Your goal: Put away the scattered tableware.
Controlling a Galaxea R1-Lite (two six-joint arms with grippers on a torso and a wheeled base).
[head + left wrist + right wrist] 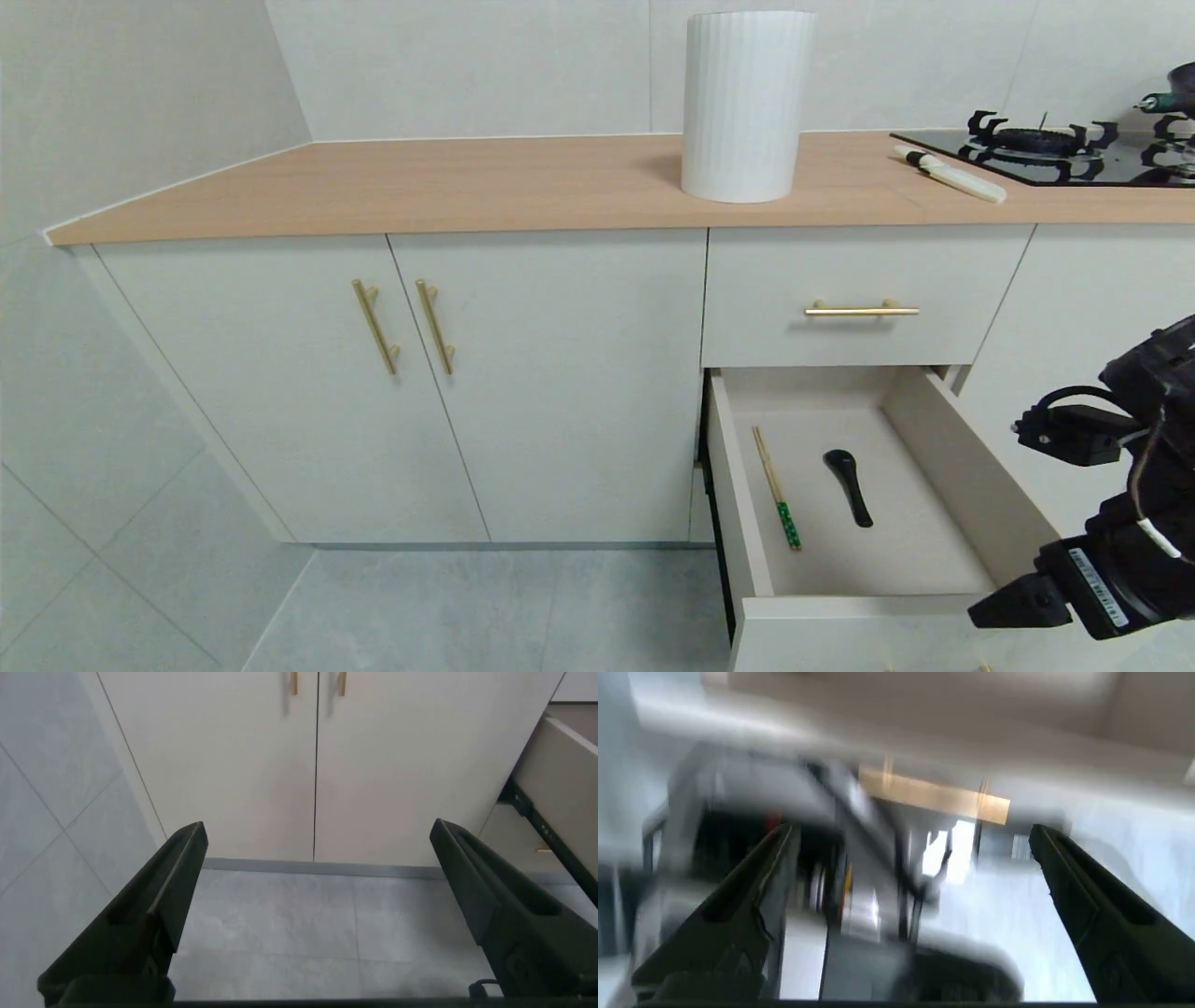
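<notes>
The lower drawer (957, 467) stands pulled out under the counter. Inside it lie a pair of wooden chopsticks with green ends (777, 502) and a black spoon (848, 485), side by side and apart. A white utensil with a black band (950, 175) rests on the counter beside the stove. My right gripper (910, 840) is open and holds nothing; one of its fingers (1018, 600) hangs by the drawer's front right corner. My left gripper (318, 835) is open and holds nothing, low over the floor before the cabinet doors.
A tall white ribbed cylinder (744, 105) stands on the wooden counter (420, 187). A black gas stove (1055, 149) is at the far right. A shut drawer with a gold handle (861, 310) sits above the open one, and double doors (411, 327) to its left.
</notes>
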